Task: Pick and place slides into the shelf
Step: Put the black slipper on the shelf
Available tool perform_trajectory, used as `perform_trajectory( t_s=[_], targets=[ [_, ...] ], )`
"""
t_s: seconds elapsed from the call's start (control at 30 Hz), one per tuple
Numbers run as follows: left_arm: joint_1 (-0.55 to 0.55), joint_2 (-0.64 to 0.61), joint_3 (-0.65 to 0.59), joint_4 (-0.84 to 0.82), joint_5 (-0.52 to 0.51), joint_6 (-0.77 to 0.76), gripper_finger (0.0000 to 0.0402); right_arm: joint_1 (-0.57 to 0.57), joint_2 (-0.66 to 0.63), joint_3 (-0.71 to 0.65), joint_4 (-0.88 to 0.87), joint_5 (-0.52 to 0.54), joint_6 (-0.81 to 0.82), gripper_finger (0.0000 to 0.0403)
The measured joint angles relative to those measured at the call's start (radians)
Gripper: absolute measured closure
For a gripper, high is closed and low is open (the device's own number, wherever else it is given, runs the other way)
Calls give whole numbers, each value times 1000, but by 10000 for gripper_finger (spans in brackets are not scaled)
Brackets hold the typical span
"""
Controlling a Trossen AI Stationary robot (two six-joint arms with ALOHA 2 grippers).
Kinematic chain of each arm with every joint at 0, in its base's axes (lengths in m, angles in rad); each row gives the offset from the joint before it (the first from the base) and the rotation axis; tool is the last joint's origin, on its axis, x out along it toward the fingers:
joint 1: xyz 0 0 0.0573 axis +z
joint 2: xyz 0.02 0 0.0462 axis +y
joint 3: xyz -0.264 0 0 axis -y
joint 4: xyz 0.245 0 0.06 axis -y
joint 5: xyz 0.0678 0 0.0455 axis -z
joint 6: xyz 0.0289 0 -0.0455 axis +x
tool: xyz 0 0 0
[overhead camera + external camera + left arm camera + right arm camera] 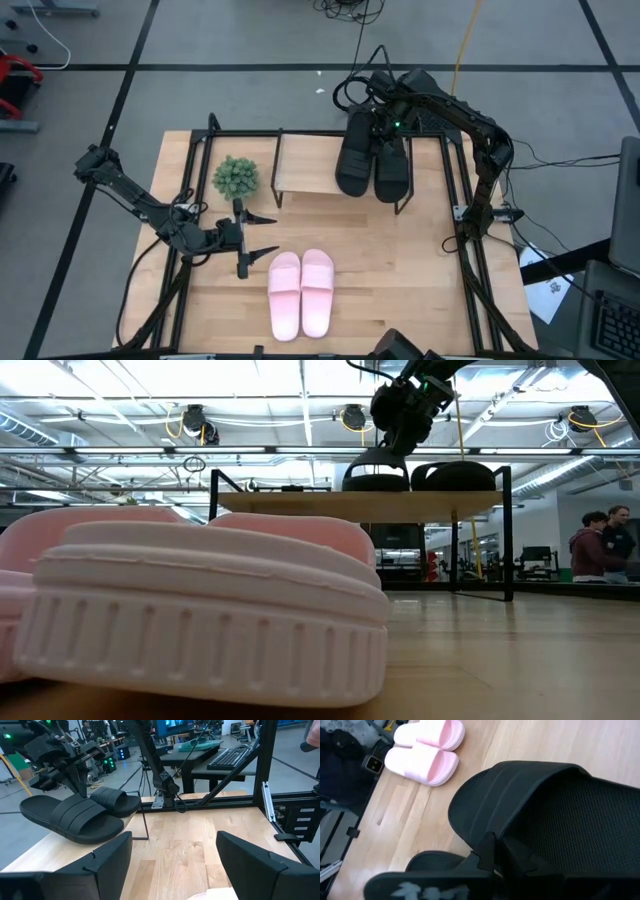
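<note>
Two black slides (372,158) lie side by side on the right part of the shelf (310,165), their toes overhanging its near edge. My right gripper (383,128) comes down between them and is shut, holding nothing. The pink pair (301,290) lies on the table near the front edge, soles down, and fills the foreground of the low view (200,610). My left gripper (272,235) is open, level above the table just left of the pink pair, touching nothing. My right gripper is by the left black slide's side rim (485,840), just behind the strap on the side facing the other black slide. The fingers (80,787) come from above, pointing down. The slide's sole lies on the shelf top (360,505).
A small green plant (236,177) stands on the table beside the shelf's left end. The left half of the shelf top is bare. A black frame (465,240) runs along the table's sides. People (600,550) stand in the room far behind.
</note>
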Motion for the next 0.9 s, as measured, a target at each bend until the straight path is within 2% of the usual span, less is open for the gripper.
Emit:
perform_trajectory(
  t_s=[0.37,0.67,0.9],
  targets=[
    [0,0,0,-3,0,0,108,-1,0,-9,4,0,34,393],
    [0,0,0,-15,0,0,108,-12,-1,-86,45,-7,57,392],
    [0,0,0,-16,0,0,108,-11,-1,-95,81,-5,95,371]
  ],
)
